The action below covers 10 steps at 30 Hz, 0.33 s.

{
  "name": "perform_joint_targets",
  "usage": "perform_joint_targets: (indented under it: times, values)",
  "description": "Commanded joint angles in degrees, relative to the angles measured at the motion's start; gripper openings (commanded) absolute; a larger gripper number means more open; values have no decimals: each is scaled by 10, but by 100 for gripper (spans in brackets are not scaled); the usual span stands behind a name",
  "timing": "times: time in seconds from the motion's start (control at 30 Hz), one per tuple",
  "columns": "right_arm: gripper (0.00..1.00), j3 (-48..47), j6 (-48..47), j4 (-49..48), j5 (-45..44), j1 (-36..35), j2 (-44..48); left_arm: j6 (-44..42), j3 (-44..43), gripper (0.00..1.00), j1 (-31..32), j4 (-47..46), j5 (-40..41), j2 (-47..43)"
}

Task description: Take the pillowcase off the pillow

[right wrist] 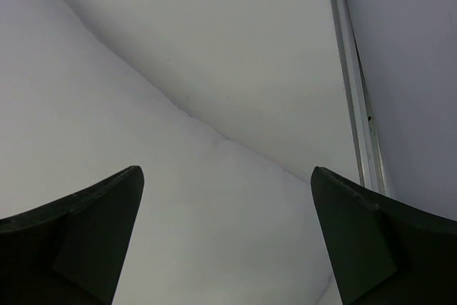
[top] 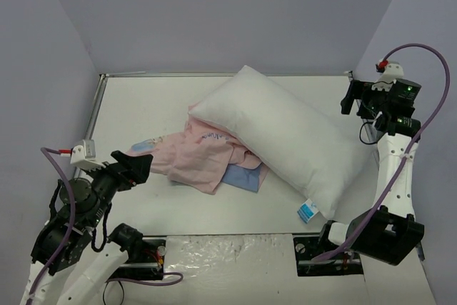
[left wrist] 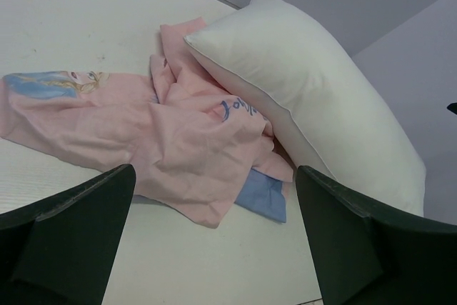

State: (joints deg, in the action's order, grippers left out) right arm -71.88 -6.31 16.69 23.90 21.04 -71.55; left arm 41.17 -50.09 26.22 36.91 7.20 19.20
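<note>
The plump white pillow [top: 285, 133] lies bare and diagonal across the table, with a small blue-and-white tag [top: 308, 211] at its near corner. The pillowcase [top: 196, 155] is a crumpled pink heap to its left. A blue flap [top: 246, 176] shows, and one edge is tucked under the pillow. My left gripper [top: 139, 168] hovers open just left of the heap, touching nothing. In the left wrist view, pillowcase [left wrist: 171, 133] and pillow [left wrist: 314, 83] lie beyond the empty left gripper [left wrist: 214, 241]. My right gripper [top: 351, 99] is raised at the pillow's far right end. It stands open above the pillow [right wrist: 143, 176], right gripper [right wrist: 225, 241] empty.
The white table [top: 143, 105] has a metal rail [right wrist: 353, 91] along its right edge and grey walls on three sides. The arm bases and a cable [top: 143, 276] sit at the near edge. The right arm's upright link [top: 393, 169] stands close to the pillow's right side.
</note>
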Motion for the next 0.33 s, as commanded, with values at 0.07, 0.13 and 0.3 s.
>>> perform_joint_targets:
  times: [0.07, 0.13, 0.3]
  values:
    - [100, -38, -1, -2, -25, 3, 17, 3, -12, 94, -1, 19, 13, -7]
    - [100, -42, -1, -3, -20, 3, 18, 1, -12, 94, 0, 19, 11, -7]
    - [100, -63, 3, -3, 6, 3, 15, -2, -23, 94, 0, 15, 11, -3]
